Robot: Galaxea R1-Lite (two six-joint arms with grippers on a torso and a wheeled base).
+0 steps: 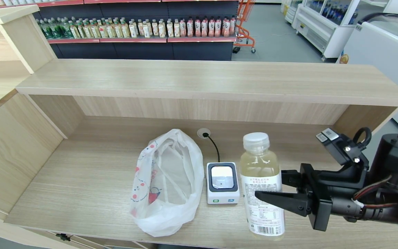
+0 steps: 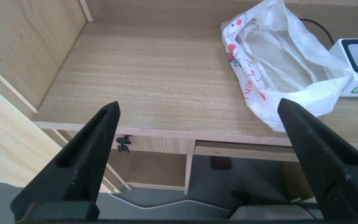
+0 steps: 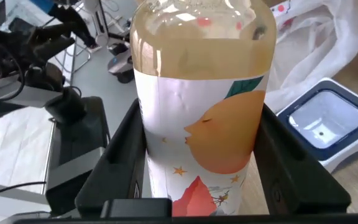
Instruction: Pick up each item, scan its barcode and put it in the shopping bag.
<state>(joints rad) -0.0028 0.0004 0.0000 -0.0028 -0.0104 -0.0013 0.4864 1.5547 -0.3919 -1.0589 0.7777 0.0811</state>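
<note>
One pale-wood counter recess (image 1: 81, 180), walled at left and right and backed by a raised wooden ledge (image 1: 202, 79), bounds the work area. Within it, the white crinkled plastic shopping bag (image 1: 166, 183) with red cartoon print lies left of centre, its mouth open upward. The clear plastic bottle (image 1: 259, 162) of pale yellow drink, white-capped, is held in the air above the counter at the right. The right gripper (image 1: 271, 185) is closed against its labelled body, one finger on each side. The white box scanner (image 1: 222, 182) with an upward-facing, dark-framed window sits between bag and bottle, just beside both. The barcode (image 1: 266, 229) is low on the label, facing the front edge. Judged step: scan. Bring the bottle to the scanner first, since it is already lifted. Then rotate the wrist until the barcode faces the window, keeping clear of the ledge. Transfer to the bag passes over the scanner and its black cable (image 1: 214, 147), so keep height. The left gripper (image 2: 199, 109) hangs spread wide over the front edge, left of the bag, beside open counter.
</note>
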